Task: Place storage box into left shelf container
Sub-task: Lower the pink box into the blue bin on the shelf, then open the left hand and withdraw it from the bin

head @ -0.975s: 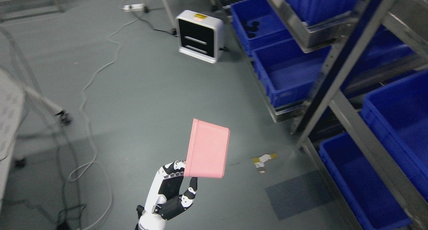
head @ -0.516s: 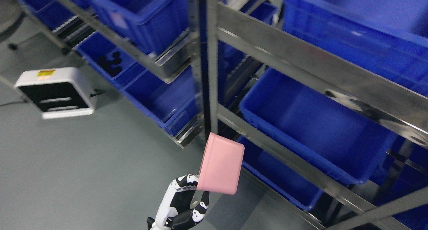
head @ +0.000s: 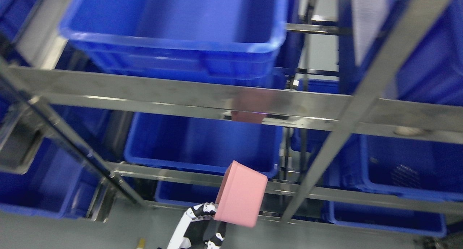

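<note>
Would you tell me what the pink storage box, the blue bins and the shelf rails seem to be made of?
The pink storage box looks like matte moulded plastic: even colour, rounded corners, no glare. The blue bin on the upper shelf seems to be smooth moulded plastic, with a thick rolled rim and soft sheen. The shelf rail appears to be polished metal, probably steel: it mirrors a pink patch and shows bright streaks.

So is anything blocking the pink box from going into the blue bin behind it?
Yes. The pink storage box, held by the left hand, sits in front of the steel shelf rail edging the blue bin. It probably must rise above that rail first.
</note>
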Robot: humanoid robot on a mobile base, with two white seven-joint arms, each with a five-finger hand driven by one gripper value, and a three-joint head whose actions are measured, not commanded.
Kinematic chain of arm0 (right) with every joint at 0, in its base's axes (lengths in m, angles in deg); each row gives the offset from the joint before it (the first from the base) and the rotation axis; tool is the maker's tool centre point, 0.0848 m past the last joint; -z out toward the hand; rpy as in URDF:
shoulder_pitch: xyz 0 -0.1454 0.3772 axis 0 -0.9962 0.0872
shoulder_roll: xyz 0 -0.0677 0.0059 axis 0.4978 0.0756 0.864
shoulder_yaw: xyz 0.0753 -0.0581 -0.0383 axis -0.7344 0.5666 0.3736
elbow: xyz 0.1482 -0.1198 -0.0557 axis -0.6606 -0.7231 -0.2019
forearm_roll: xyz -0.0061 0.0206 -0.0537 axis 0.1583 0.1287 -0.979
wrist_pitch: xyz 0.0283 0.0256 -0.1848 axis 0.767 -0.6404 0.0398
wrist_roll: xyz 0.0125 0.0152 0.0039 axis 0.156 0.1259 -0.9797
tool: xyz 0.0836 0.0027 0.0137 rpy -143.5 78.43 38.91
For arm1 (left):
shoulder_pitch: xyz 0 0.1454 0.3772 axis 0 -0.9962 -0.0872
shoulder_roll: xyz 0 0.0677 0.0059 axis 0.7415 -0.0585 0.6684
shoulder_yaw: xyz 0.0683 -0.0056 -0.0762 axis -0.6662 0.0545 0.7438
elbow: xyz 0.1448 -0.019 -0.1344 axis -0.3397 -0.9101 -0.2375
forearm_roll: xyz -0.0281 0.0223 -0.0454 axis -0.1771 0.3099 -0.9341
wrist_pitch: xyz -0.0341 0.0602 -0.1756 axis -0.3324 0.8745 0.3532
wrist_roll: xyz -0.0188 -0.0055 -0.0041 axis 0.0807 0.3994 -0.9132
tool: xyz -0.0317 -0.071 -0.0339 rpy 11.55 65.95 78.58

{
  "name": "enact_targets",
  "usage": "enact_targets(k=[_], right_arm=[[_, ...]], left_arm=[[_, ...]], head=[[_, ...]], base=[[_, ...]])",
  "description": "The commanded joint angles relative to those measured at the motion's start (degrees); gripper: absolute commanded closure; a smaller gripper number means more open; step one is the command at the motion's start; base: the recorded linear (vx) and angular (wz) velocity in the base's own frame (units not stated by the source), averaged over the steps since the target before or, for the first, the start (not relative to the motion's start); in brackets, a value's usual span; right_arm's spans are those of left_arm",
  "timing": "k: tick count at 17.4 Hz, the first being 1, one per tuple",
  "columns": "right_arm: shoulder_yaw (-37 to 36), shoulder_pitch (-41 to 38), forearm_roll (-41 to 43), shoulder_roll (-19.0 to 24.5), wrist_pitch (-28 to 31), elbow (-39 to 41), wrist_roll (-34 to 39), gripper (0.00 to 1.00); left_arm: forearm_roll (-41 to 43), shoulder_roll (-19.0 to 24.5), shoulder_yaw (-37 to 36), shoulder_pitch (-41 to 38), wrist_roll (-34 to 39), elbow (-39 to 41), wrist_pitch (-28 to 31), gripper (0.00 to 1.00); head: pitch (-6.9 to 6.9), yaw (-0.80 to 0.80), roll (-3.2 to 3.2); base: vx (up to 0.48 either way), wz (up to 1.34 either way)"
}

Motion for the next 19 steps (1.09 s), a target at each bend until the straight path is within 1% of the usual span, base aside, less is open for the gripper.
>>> enact_targets(k=[1,2,4,8,11,13,16,18,19], right_arm=[[-0.26,-0.51,-0.09,-1.0,-0.01,1.0,0.02,0.0],[-0.26,-0.51,-0.09,-1.0,-0.01,1.0,0.02,0.0],[-0.26,-0.51,-0.09,-1.0,-0.01,1.0,0.02,0.0],[-0.26,-0.51,-0.09,-1.0,-0.01,1.0,0.02,0.0],[-0.26,-0.51,-0.09,-1.0,-0.01,1.0,0.02,0.0],[-0.26,-0.51,-0.09,-1.0,-0.01,1.0,0.02,0.0],[-0.26,-0.51,-0.09,-1.0,-0.01,1.0,0.02,0.0],[-0.26,-0.51,-0.09,-1.0,-0.01,1.0,0.02,0.0],[-0.26,-0.51,-0.09,-1.0,-0.01,1.0,0.02,0.0]], left_arm=[[1.33,1.16,16.45,2.13,-0.07,-0.37,0.21,0.98],[2.29,1.16,18.75,3.88,-0.07,-1.07,0.64,0.98],[4.93,1.16,21.05,8.01,0.02,-3.35,1.96,0.98],[13.89,0.64,22.9,17.59,0.11,-9.5,11.53,0.97],[21.17,-0.07,22.2,28.21,0.19,-17.92,14.97,0.97],[28.89,-0.83,21.33,33.4,0.11,-25.82,17.6,0.97],[37.0,-0.83,20.18,37.37,0.19,-33.57,17.88,0.96],[39.21,-0.83,20.09,39.31,0.19,-36.22,17.79,0.94],[40.0,-0.83,19.74,39.75,0.19,-36.76,17.79,0.92]], head=[[0.0,0.0,0.0],[0.0,0.0,0.0],[0.0,0.0,0.0],[-0.01,0.0,0.0],[-0.01,0.0,0.0],[-0.01,0.0,0.0],[-0.01,0.0,0.0],[-0.02,0.0,0.0],[-0.02,0.0,0.0]], base=[[-0.023,-0.68],[-0.049,-0.5],[-0.05,-0.41],[-0.025,-0.16],[0.004,-0.03],[0.007,0.04],[0.0,0.0],[0.0,0.0],[0.0,0.0]])
